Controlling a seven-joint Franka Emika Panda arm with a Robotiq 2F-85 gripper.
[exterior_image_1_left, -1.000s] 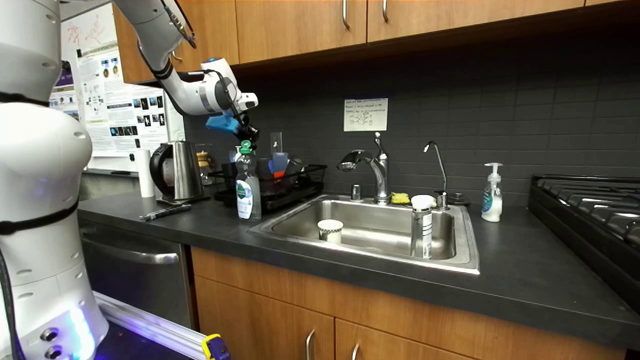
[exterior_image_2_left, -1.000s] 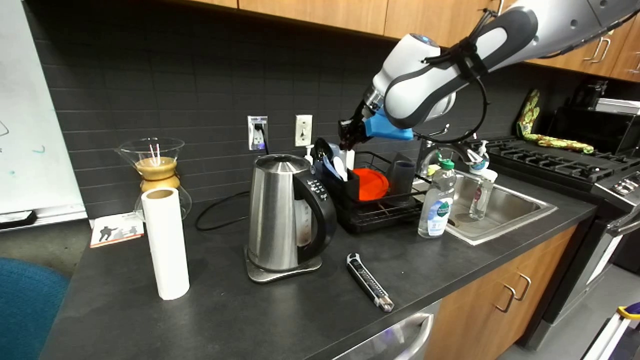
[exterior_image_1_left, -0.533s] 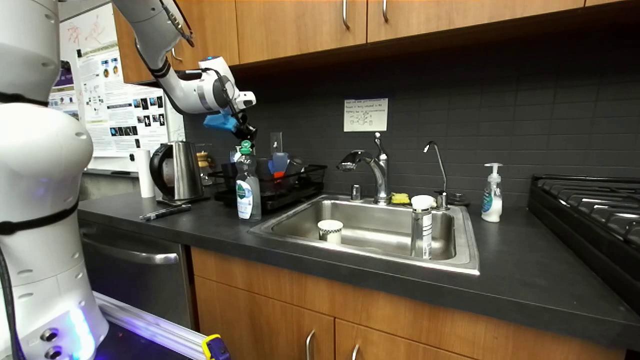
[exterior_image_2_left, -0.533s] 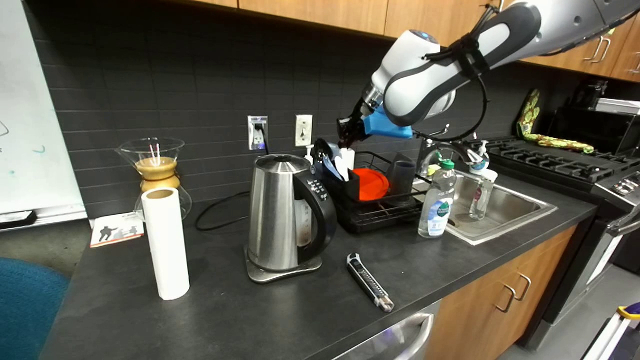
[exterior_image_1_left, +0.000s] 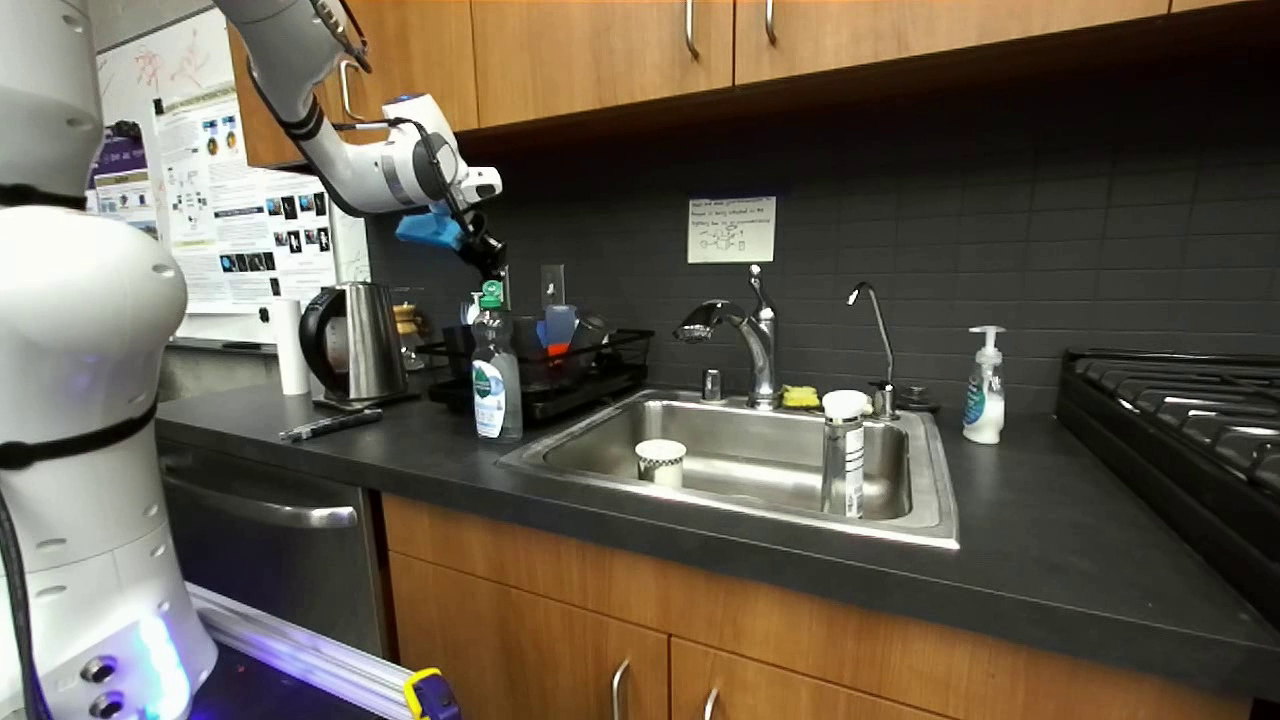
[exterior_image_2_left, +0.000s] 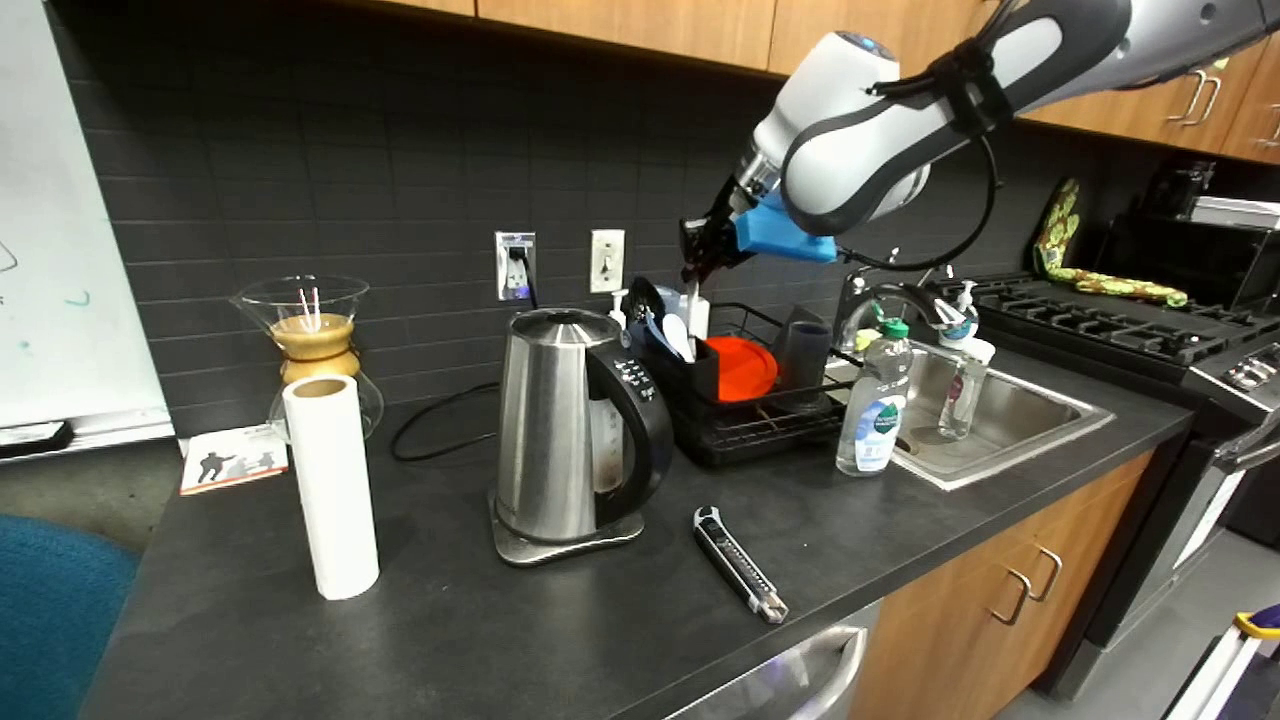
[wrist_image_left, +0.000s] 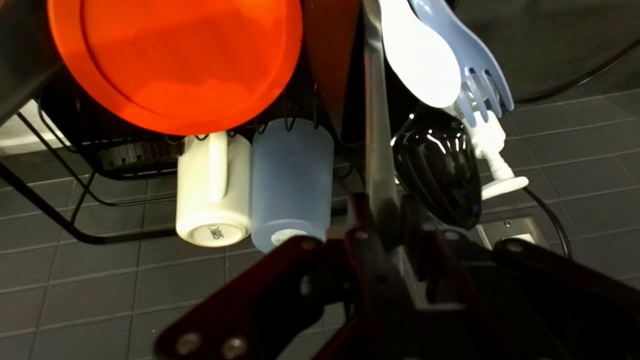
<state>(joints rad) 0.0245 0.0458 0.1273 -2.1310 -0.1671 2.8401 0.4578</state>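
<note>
My gripper (wrist_image_left: 385, 207) is shut on a slim metal utensil (wrist_image_left: 377, 115), whose stem runs up between the fingertips in the wrist view. The utensil's far end lies out of that view. Beside it are a white spoon (wrist_image_left: 425, 60), a blue-grey fork (wrist_image_left: 475, 55) and a glossy black utensil (wrist_image_left: 440, 165). In an exterior view the gripper (exterior_image_2_left: 690, 270) hangs above the utensil holder (exterior_image_2_left: 703, 375) of the black dish rack (exterior_image_2_left: 740, 445). A soap bottle (exterior_image_1_left: 495, 385) stands in front of the rack in an exterior view, its green cap just below the gripper (exterior_image_1_left: 492, 275).
Within the rack are a red lid (wrist_image_left: 185, 65), a cream mug (wrist_image_left: 192, 175) and a blue cup (wrist_image_left: 292, 175). Nearby stand a steel kettle (exterior_image_2_left: 550, 430) and a paper roll (exterior_image_2_left: 335, 500). A box cutter (exterior_image_2_left: 740, 565) lies on the counter. The faucet (exterior_image_1_left: 762, 350) rises behind the sink (exterior_image_1_left: 935, 490).
The arm has risen a little, drifting left and up in an exterior view. More of the pale, thin utensil shows beneath the gripper. The other things stay where they were.
</note>
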